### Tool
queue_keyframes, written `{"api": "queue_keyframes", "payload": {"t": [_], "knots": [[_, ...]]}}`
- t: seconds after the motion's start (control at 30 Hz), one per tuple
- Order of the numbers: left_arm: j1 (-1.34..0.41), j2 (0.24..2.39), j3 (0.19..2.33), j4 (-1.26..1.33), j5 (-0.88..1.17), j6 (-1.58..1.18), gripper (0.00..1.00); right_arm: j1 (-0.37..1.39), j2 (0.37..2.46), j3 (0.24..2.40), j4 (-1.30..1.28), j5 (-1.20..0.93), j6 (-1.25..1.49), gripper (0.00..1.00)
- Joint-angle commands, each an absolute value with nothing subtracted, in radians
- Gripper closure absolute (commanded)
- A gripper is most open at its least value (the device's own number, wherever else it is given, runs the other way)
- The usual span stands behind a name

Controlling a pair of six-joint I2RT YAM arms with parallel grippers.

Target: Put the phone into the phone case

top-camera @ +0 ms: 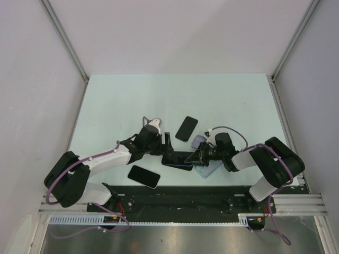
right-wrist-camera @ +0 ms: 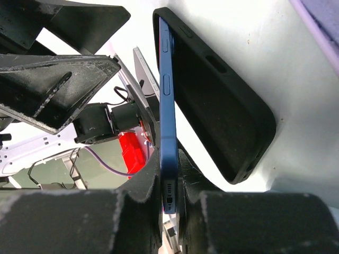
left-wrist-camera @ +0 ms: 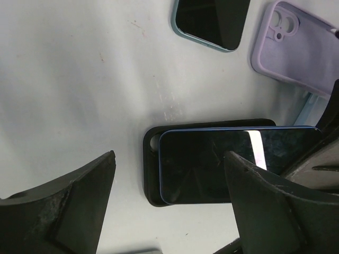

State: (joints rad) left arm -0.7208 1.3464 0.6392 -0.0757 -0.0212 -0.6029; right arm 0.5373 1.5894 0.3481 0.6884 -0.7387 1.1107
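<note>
Phone (left-wrist-camera: 233,166), blue, part-seated: one end rests in the black case (left-wrist-camera: 151,177) on the desk (top-camera: 132,100), the other tilts clear, pinched by the closed right end effector (right-wrist-camera: 169,206); left end effector (left-wrist-camera: 167,180) gapes overhead, empty; you have yet to press it home.

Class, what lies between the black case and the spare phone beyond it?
Only bare, scuffed table between black case and spare phone; the left wrist view shows it.

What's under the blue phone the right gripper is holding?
A black case lies under the blue phone; its rim and camera cutout show at one end. The phone covers the rest.
</note>
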Motion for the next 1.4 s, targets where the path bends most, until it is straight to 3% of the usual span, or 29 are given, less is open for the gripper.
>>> {"api": "queue_keyframes", "payload": {"t": [0.0,1.03,1.37], "knots": [[-0.735,1.361,0.686,-0.035,-0.008,-0.623,0.13,0.535,1.632,0.342,0.739,-0.735,1.127,1.0],[-0.742,1.394,0.637,-0.025,0.031,-0.617,0.14,0.548,1.963,0.443,1.019,-0.818,1.196,1.0],[-0.661,1.275,0.586,-0.031,0.029,-0.568,0.16,0.549,1.967,0.445,1.028,-0.827,1.201,1.0]]}}
